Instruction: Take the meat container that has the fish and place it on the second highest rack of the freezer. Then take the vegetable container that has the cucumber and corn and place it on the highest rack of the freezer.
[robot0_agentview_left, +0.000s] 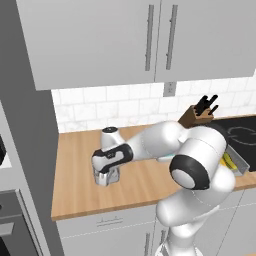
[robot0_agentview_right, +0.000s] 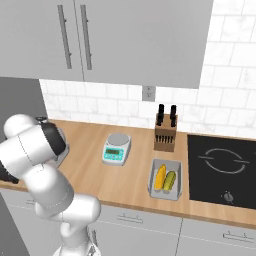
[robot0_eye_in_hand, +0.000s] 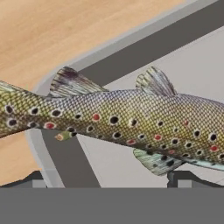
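Note:
A speckled fish (robot0_eye_in_hand: 122, 118) lies across the grey meat container (robot0_eye_in_hand: 175, 37), seen very close in the hand view. My gripper (robot0_eye_in_hand: 110, 178) hangs just above it, open, with its two fingertips (robot0_eye_in_hand: 33, 179) spread wide on the same side of the fish. In the left base view the gripper (robot0_agentview_left: 106, 178) sits low over the wooden counter at the left, and the hand hides the container. The vegetable container (robot0_agentview_right: 166, 181) with a corn cob (robot0_agentview_right: 160, 177) and a cucumber (robot0_agentview_right: 170, 180) rests near the counter's front edge, left of the cooktop.
A small kitchen scale (robot0_agentview_right: 116, 148) stands mid-counter, with a knife block (robot0_agentview_right: 165, 134) to its right by the tiled wall. A black cooktop (robot0_agentview_right: 224, 167) is at the right. A tall grey appliance panel (robot0_agentview_left: 27, 150) bounds the counter's left end, and wall cabinets (robot0_agentview_left: 100, 35) hang above.

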